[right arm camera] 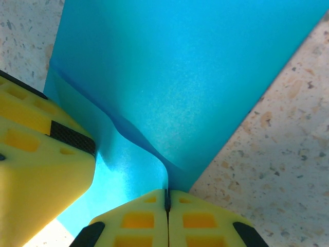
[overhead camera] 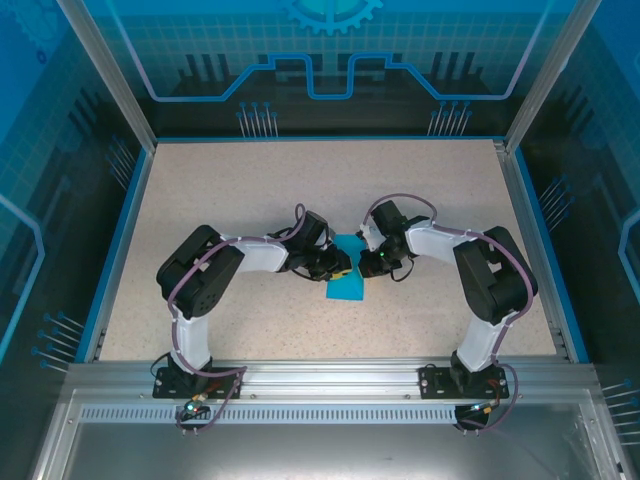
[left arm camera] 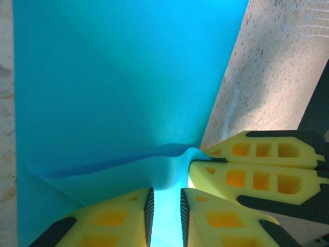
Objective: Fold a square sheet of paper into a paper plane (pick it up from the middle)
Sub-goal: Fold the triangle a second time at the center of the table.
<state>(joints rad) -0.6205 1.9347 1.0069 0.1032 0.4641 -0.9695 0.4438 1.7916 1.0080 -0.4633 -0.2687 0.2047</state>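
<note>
**A:** Top external. The square sheet of paper (overhead camera: 346, 288) lies at the centre of the worktop (overhead camera: 250, 200). It is a creased shape, not a flat square. The left claw (overhead camera: 338, 268) is at its 10 o'clock and the right claw (overhead camera: 371, 262) at 2 o'clock, both touching it. No dart yet.

**B:** Left wrist?

**A:** The left claw's pads (left arm camera: 118, 216) are narrowly apart with paper showing in the gap, so no grip is confirmed. One flap lies doubled over, its crease running from 9 to 3 o'clock.

**B:** Right wrist?

**A:** The right claw's jaws are closed, pinching a raised ridge of the sheet at 6 o'clock.

**B:** Status? Obstructions?

**A:** Judged early: first fold in, nose and wing folds remaining. The claws crowd each other. The aluminium rail (overhead camera: 330, 372) is well apart at 6 o'clock.
</note>
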